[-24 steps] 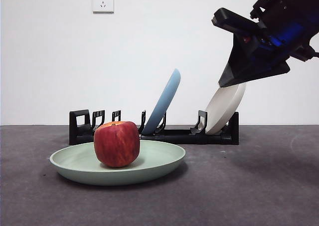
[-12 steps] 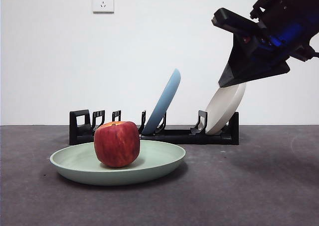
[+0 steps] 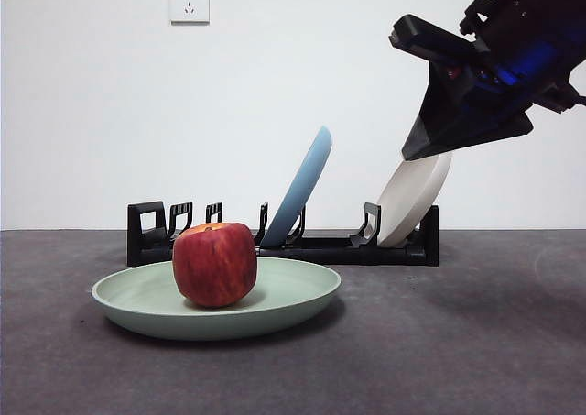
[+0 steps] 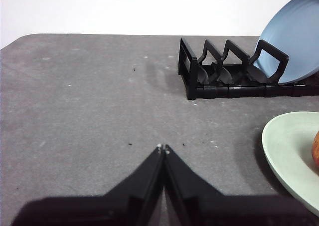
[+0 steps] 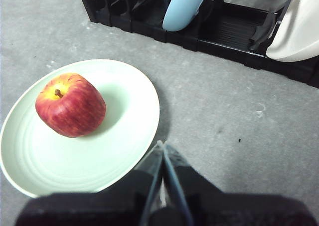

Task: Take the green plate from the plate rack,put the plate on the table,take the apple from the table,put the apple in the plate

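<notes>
The green plate (image 3: 275, 300) lies flat on the table (image 3: 458, 342) in front of the plate rack (image 3: 311, 245). The apple (image 3: 214, 264) rests in the plate, near its middle. The right wrist view shows the apple (image 5: 71, 105) in the plate (image 5: 119, 136), and the rack (image 5: 224, 34). My right gripper (image 5: 162, 147) is shut and empty, held high to the right of the plate; it is the dark arm (image 3: 476, 94) at the upper right of the front view. My left gripper (image 4: 163, 148) is shut and empty over bare table, with the plate's rim (image 4: 281, 146) off to one side.
A light blue plate (image 3: 298, 191) leans in the middle of the rack and a beige plate (image 3: 412, 195) leans at its right end. The rack's left slots (image 3: 174, 218) hold nothing. A white wall with a socket (image 3: 189, 1) stands behind.
</notes>
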